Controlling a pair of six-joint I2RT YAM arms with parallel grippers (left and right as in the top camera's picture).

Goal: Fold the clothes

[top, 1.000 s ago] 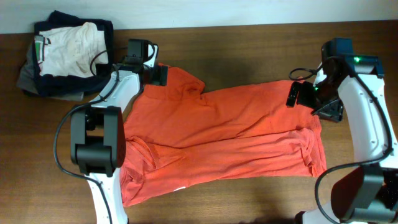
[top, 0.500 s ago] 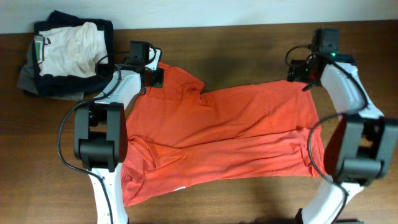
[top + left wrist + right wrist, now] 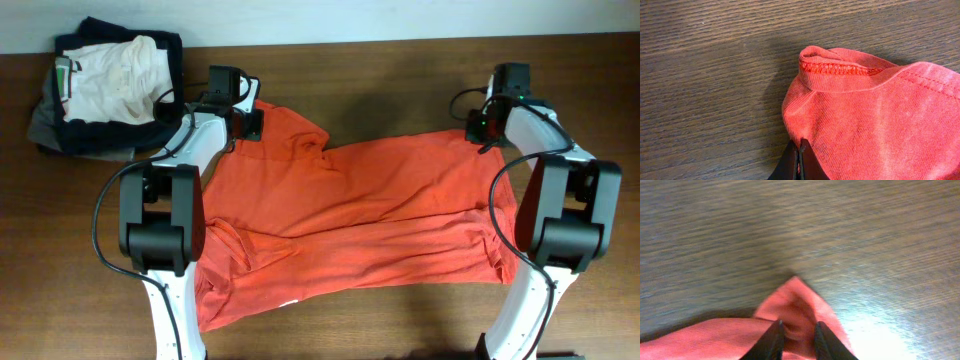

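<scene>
The clothes are one orange-red T-shirt (image 3: 350, 220), spread across the wooden table with its length running left to right. My left gripper (image 3: 247, 122) is at the shirt's back left corner. In the left wrist view its jaws (image 3: 800, 148) are pressed together on the bunched edge of the shirt (image 3: 865, 115), just below a stitched hem. My right gripper (image 3: 485, 132) is at the back right corner. In the blurred right wrist view its gripper (image 3: 797, 330) has a raised fold of the shirt (image 3: 795, 297) in the narrowing gap between its fingers.
A pile of white, navy and grey garments (image 3: 105, 85) lies at the back left corner of the table. Both arms reach from the front edge, the left arm (image 3: 160, 235) beside the shirt's left side and the right arm (image 3: 560, 225) beside its right side.
My right gripper has swung from the shirt's right edge to its back right corner and is closing onto a fold. The left jaws have shut on the back left corner.
</scene>
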